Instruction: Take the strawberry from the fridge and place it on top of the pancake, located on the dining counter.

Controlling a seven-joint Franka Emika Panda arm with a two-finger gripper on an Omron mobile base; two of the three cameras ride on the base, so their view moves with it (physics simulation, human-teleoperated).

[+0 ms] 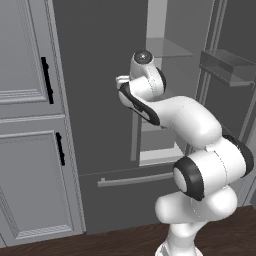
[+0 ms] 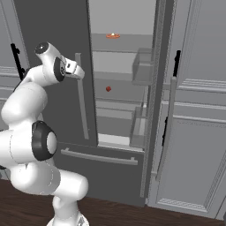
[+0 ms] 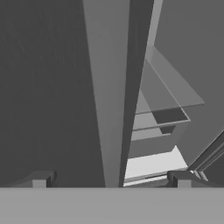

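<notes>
The fridge (image 2: 119, 88) stands with its right door swung open and its left door shut, and the gripper (image 3: 109, 178) hangs in front of the shut left door, right at that door's long light grey bar handle (image 2: 81, 95). In the hand view the handle rises as a pale upright strip between the two spread finger tips (image 3: 38, 179), which stand wide apart with nothing between them but the bar, and I cannot tell whether either tip touches it.

The strawberry (image 2: 108, 88) is a small red dot on a middle glass shelf (image 2: 119, 93) inside the open half, toward that shelf's left edge, too small to read any long axis. From the gripper it lies deeper in the fridge, to the right and somewhat lower, past the inner edge of the shut door. That is likely the relation the coming move turns on: the hand has to come round the door edge and handle and go in over the shelf's front edge.

A small orange thing (image 2: 113, 35) sits on the upper shelf, too small to identify.

No brand, label or writing shows anywhere
</notes>
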